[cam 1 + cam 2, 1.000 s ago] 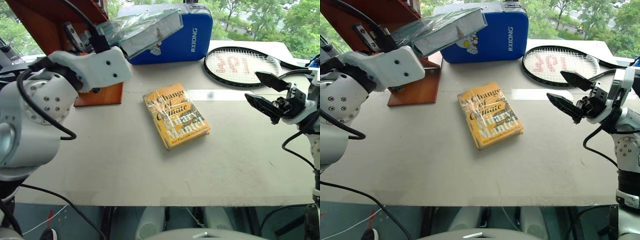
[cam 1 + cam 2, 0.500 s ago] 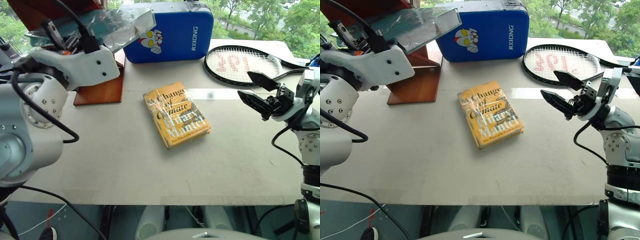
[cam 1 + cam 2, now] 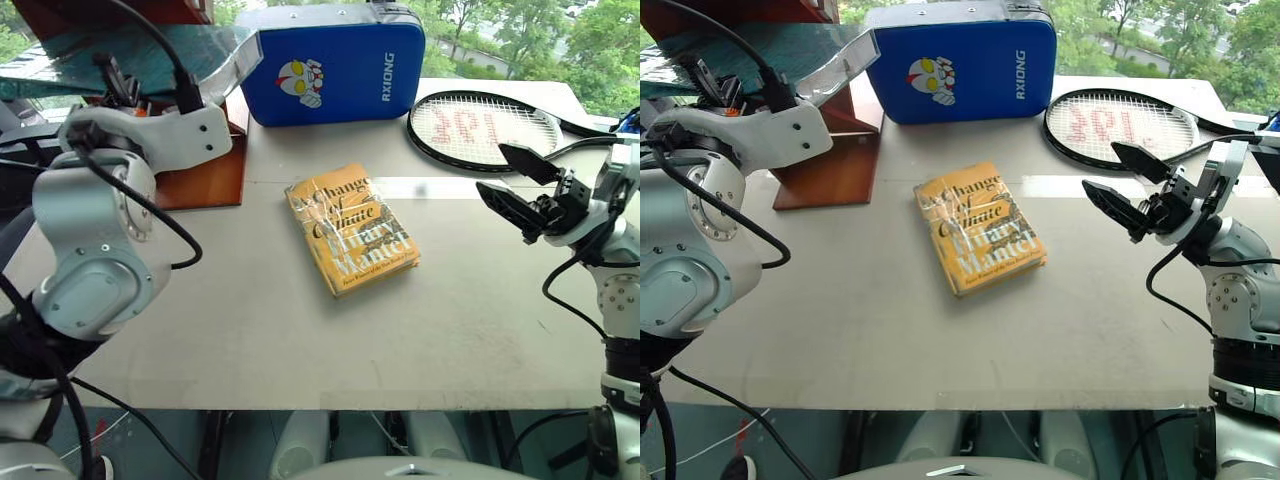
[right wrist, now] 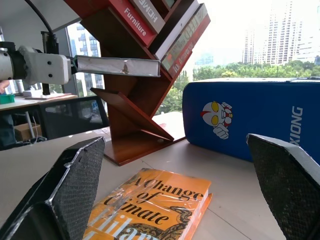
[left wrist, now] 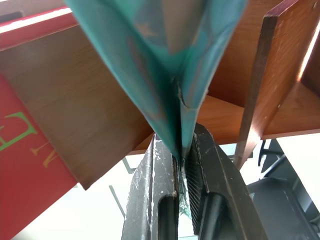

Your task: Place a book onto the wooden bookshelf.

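**Item record: wrapped teal book held aloft at the shelf, not yet set down**

Head views. Left gripper [image 3: 715, 90]: raised at the far-left, jaws clamped on the book [image 3: 790, 45], a teal hardcover in crinkled clear wrap. The book lies roughly flat in the air, pale page edges toward the blue padded case [image 3: 960, 60], above the table [image 3: 840, 330] and in front of the wooden bookshelf [image 3: 835, 165], whose reddish base stands on the table's far-left corner. Right gripper [image 3: 1130, 185]: empty, jaws spread wide, hovering over the table's right side. Also on the table: a yellow-orange book [image 3: 980, 228] lying flat at centre, and a racket [image 3: 1120, 120] at the far right, just beside the case.

Left wrist view. Two black fingers [image 5: 160, 200] pinch the teal cover's edge; slanted brown shelf boards and a red spine with pale green lettering lie close behind.

Right wrist view. The book is seen side-on, level, with its far end meeting the slanted upright of the bookshelf; whether it touches wood cannot be told. Other books already sit in the upper slanted compartments.

Progress, as judged. Pick-up and lift done. Remaining: seat the book in a compartment, release, withdraw.
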Action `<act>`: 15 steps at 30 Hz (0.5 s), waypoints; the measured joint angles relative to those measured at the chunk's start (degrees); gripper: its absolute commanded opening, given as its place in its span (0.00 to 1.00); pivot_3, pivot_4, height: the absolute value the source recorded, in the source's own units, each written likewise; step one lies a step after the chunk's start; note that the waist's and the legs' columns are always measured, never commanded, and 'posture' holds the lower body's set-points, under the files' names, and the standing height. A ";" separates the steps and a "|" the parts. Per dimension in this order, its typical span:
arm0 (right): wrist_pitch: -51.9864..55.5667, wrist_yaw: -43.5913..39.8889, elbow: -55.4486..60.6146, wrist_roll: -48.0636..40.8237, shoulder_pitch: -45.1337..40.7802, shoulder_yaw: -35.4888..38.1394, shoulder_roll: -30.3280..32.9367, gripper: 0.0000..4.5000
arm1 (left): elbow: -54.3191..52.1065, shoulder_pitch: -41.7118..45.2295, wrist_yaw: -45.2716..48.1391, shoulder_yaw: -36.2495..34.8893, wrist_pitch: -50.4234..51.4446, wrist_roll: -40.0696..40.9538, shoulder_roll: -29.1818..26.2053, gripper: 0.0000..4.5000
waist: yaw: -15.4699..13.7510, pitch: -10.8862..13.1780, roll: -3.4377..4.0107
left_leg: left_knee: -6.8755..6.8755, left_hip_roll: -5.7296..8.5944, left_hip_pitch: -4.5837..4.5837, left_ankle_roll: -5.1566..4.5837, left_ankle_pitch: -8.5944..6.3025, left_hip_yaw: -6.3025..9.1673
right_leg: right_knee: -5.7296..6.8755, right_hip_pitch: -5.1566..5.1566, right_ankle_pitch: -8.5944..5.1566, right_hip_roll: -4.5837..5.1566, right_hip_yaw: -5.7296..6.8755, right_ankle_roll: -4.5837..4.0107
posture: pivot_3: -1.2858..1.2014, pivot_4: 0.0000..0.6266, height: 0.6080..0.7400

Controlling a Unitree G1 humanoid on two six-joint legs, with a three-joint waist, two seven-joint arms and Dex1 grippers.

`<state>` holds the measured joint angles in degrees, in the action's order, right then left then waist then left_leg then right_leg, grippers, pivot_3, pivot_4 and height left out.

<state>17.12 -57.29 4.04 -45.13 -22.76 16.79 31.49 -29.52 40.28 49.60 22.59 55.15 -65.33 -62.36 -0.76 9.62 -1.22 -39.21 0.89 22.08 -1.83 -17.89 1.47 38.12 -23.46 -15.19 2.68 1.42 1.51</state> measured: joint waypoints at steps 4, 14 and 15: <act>-0.04 0.40 0.68 0.01 0.24 -0.02 -0.13 1.00 | 3.42 1.05 1.89 -0.56 -2.11 -5.17 5.04 0.56 | 0.00 -0.01 -0.01 | -0.03 0.00 0.04 0.00 0.00 -0.01 | -0.03 0.00 0.00 0.04 0.00 0.01 | 0.52 0.24 1.00; -0.89 1.02 1.46 0.10 1.56 -0.02 -0.46 1.00 | 5.23 0.15 1.19 -9.23 -8.01 -13.73 13.59 0.99 | -0.03 -0.03 -0.02 | -0.10 0.00 0.05 0.00 0.00 0.00 | 0.01 0.01 0.02 0.16 0.06 0.02 | 0.52 0.24 1.00; -1.16 1.02 1.46 0.21 1.55 -0.02 -0.48 1.00 | 5.15 -0.22 0.78 -10.03 -8.65 -14.35 14.62 0.99 | -0.03 -0.04 -0.03 | -0.10 0.01 0.05 0.00 0.00 0.01 | 0.02 0.00 0.02 0.16 0.07 0.02 | 0.52 0.24 1.00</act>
<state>15.96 -56.26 5.49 -44.92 -21.21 16.78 31.01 -24.37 40.07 50.39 12.56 46.49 -79.68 -47.74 -0.80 9.58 -1.25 -39.31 0.90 22.13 -1.83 -17.90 1.47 38.13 -23.46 -15.17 2.84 1.48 1.53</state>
